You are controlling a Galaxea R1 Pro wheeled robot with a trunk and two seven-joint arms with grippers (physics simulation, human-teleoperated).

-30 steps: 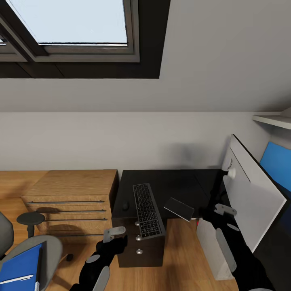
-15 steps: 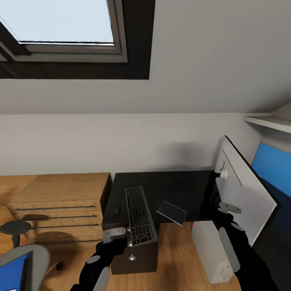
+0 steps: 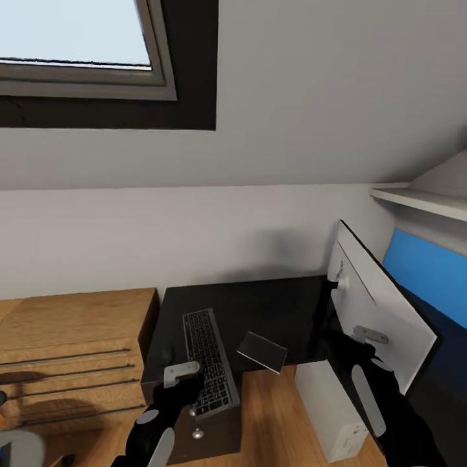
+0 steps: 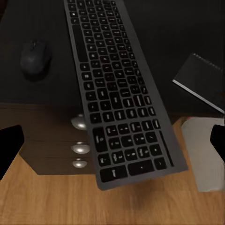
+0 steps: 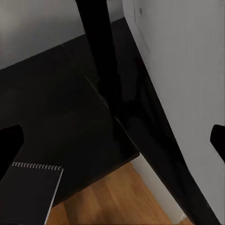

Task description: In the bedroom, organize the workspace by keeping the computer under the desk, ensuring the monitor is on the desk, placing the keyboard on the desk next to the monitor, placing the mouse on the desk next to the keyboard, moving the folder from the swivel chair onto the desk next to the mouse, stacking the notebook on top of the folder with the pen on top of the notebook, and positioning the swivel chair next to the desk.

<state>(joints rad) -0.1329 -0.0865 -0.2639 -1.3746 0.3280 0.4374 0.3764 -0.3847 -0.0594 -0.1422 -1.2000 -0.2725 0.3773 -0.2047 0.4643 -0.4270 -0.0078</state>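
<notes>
The glossy black desk [image 3: 272, 311] stands against the white far wall, below a slanted ceiling with a window [image 3: 78, 39] at the upper left. The keyboard [image 3: 207, 360] lies lengthwise on the desk's left part, and its near end overhangs the desk's near edge above the round drawer knobs [image 4: 80, 149]. A black mouse [image 4: 33, 58] rests on the desk just left of the keyboard, apart from it. To the right of the keyboard a dark spiral-bound notebook [image 3: 261, 352] lies at the near edge, partly overhanging it. The monitor [image 3: 383, 311] stands on the right part of the desk with its light grey back toward the camera, on a black stand [image 5: 105, 61]. The light grey computer [image 3: 331, 412] sits on the wooden floor under the desk's near right edge. A blue back panel [image 3: 421, 266] shows behind the monitor, and a light-wood cabinet [image 3: 71, 350] with drawers stands left of the desk.

The left gripper [image 3: 181, 375] hovers by the keyboard's near end; its fingers are spread, gripping nothing. The right gripper [image 3: 366, 337] hangs near the monitor's lower edge, its fingers likewise spread wide and empty.
</notes>
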